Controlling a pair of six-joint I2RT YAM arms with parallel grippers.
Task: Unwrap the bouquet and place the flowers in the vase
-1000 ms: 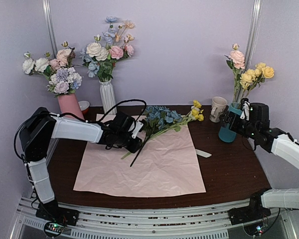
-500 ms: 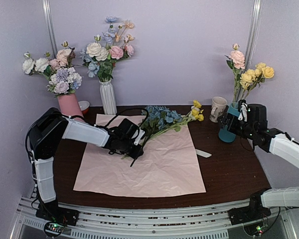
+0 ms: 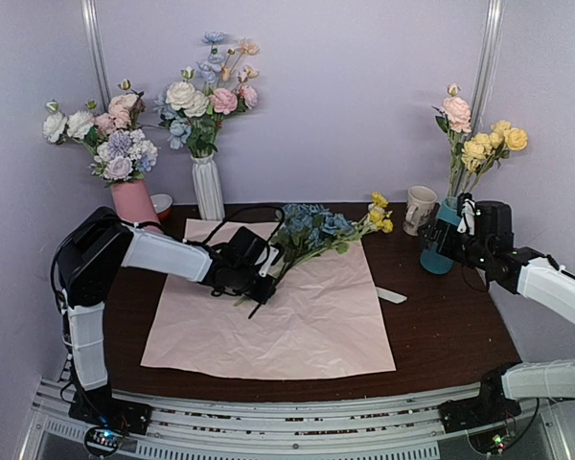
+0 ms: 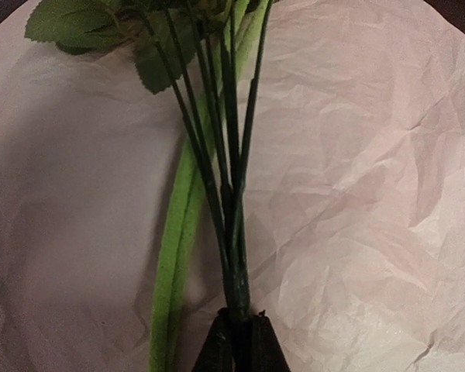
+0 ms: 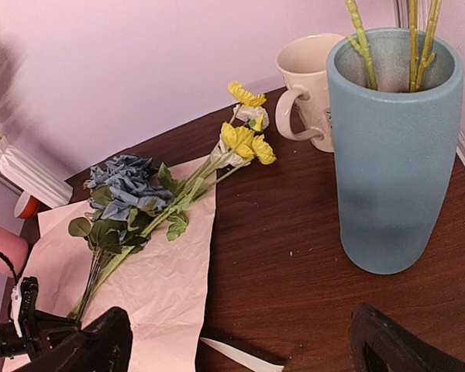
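The bouquet lies unwrapped: its pink paper (image 3: 297,316) is spread flat on the table. The flowers (image 3: 311,225), a blue cluster with small yellow blooms (image 3: 379,216), lie across the paper's far edge. My left gripper (image 3: 262,287) is shut on the ends of several dark green stems (image 4: 232,194). A light green stem (image 4: 174,256) runs beside them, outside the jaws. The teal vase (image 5: 395,155) stands at the right with pink and yellow flowers (image 3: 474,144) in it. My right gripper (image 5: 240,349) hovers open beside it, holding nothing.
A pink vase (image 3: 134,203) and a white ribbed vase (image 3: 208,187), both with bunches, stand at the back left beside a small red cup (image 3: 161,204). A cream mug (image 5: 310,77) stands behind the teal vase. A cream ribbon strip (image 3: 391,296) lies right of the paper.
My left gripper moved down to the stem ends and closed on them. The right arm has hardly moved.
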